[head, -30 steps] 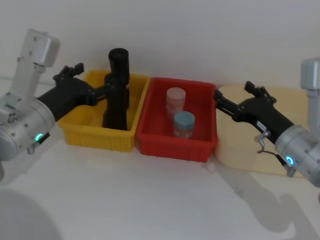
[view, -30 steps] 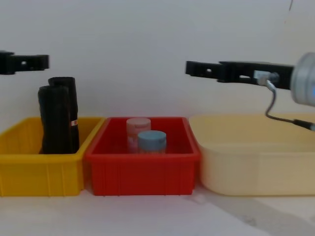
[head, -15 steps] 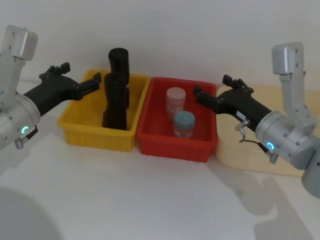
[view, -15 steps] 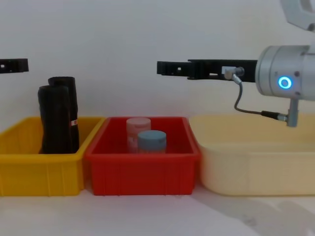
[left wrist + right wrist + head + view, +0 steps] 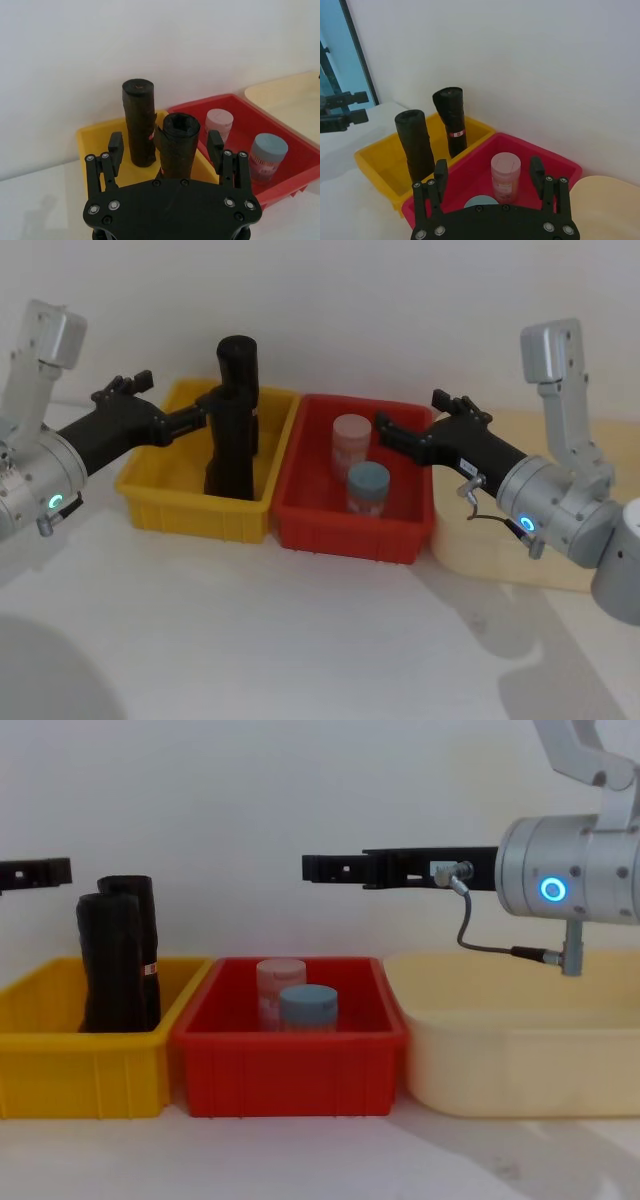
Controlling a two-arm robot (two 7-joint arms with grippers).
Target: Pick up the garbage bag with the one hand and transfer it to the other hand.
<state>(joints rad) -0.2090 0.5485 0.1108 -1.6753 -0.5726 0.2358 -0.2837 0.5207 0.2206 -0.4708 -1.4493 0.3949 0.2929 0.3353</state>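
The yellow bin [image 5: 160, 502] and red bin [image 5: 345, 535] sit side by side. The left gripper [image 5: 165, 146] is over the yellow bin, its fingers spread wide but still short of the garbage bag [image 5: 177, 132] top, clamping nothing. The right gripper [image 5: 488, 172] hangs above the red bin, equally wide and empty. The bag stands upright in the yellow bin, just before a stickered black roll [image 5: 139, 120].
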